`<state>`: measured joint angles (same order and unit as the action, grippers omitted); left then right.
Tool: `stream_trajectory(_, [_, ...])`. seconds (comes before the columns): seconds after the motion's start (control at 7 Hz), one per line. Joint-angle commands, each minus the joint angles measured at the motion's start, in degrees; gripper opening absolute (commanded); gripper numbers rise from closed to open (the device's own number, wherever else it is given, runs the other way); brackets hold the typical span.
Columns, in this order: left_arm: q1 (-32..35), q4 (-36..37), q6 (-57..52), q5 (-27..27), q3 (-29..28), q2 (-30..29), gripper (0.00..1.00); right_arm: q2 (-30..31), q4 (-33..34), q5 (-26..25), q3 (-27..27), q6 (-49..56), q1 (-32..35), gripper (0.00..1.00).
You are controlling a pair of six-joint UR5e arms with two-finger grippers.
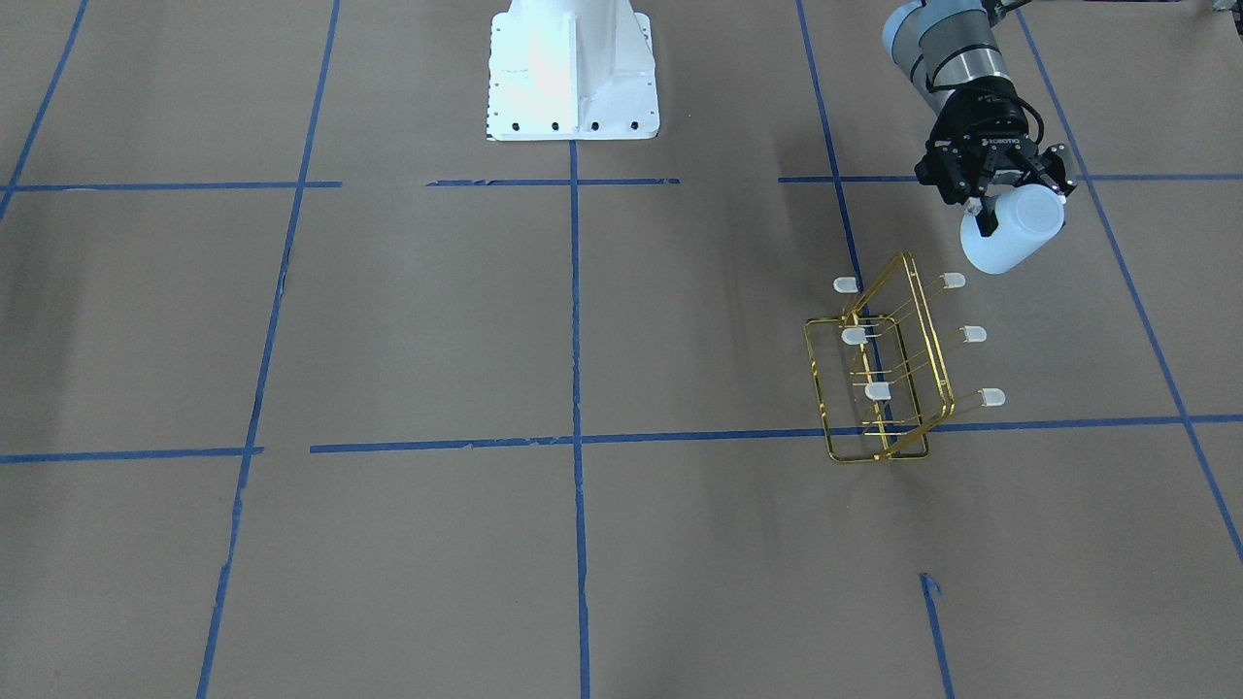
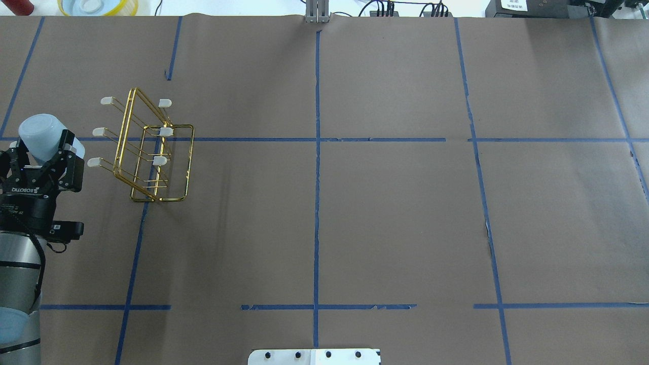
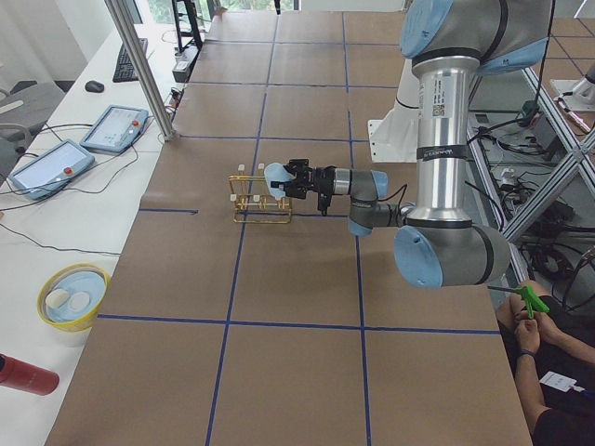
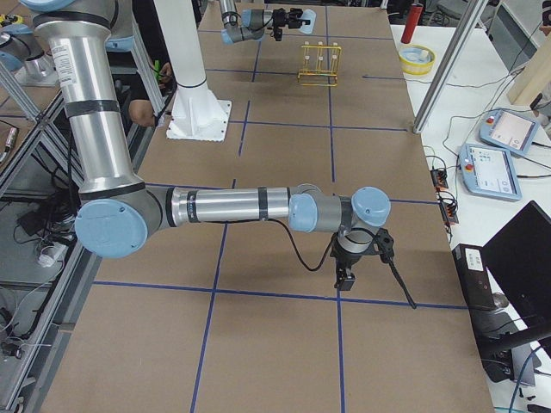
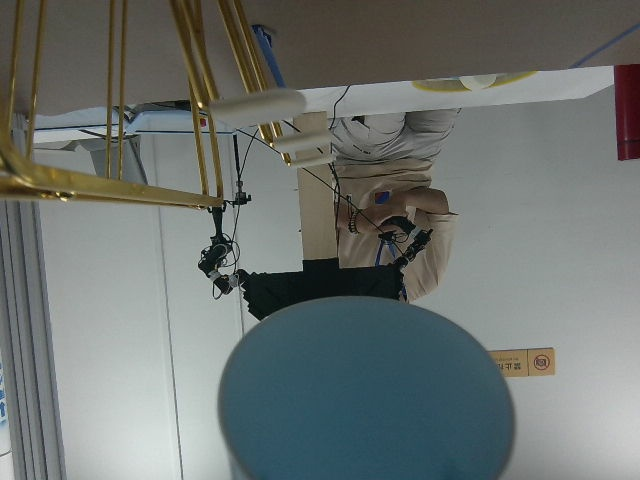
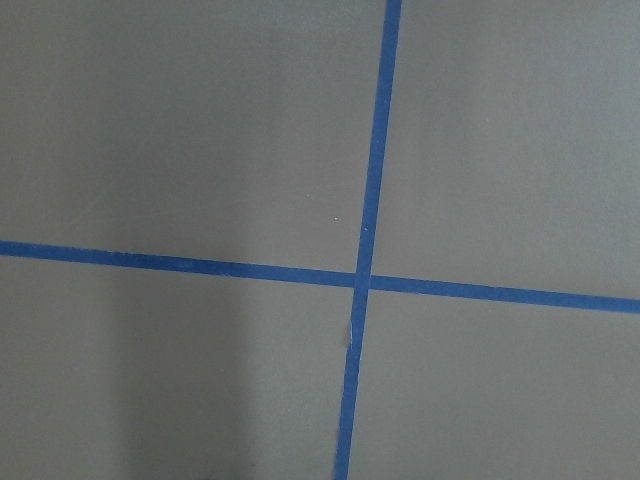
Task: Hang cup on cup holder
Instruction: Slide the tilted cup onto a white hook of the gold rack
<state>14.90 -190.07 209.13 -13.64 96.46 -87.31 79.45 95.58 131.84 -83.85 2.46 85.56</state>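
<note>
1. Two robot arms reach over a table (image 2: 405, 213) covered in brown paper and marked with blue tape lines (image 2: 317, 203).
2. The left gripper (image 2: 46, 151) pinches the cup (image 2: 42, 135), a pale tumbler, between its fingers and holds it in the air above the table.
3. The cup holder (image 2: 166, 132), a gold wire rack, stands on the table near the cup. Three of its white-capped prongs (image 2: 98, 132) point toward the cup without touching it.
4. The right gripper (image 4: 344, 277) hangs low at the table's other end. I cannot tell whether its fingers are spread or pressed together.
5. A yellow bowl (image 2: 99, 6) and a red object (image 2: 17, 6) sit beyond the far edge, behind the rack.
</note>
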Motion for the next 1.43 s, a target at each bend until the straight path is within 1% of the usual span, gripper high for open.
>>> stream_trajectory(0.0, [0.0, 0.1, 1.3, 0.3, -2.1, -2.4, 0.00, 0.0, 0.0, 0.0, 0.0, 0.0, 0.0, 1.00])
stream_trajectory(0.29, [0.0, 0.2, 2.9, 0.3, -5.6, -4.3, 0.00, 0.0, 0.0, 0.0, 0.0, 0.0, 0.0, 1.00])
stream_trajectory(1.0, [-0.1, 0.5, 5.0, 0.1, -8.1, -4.6, 0.00, 0.0, 0.0, 0.0, 0.0, 0.0, 0.0, 1.00])
stream_trajectory(1.14, [-0.1, 0.6, 5.0, 0.0, -8.1, -4.7, 0.07, 0.0, 0.0, 0.0, 0.0, 0.0, 0.0, 1.00])
stream_trajectory(1.29, [-0.1, 0.7, 4.9, -0.1, -8.1, -4.7, 0.49, 0.0, 0.0, 0.0, 0.0, 0.0, 0.0, 1.00])
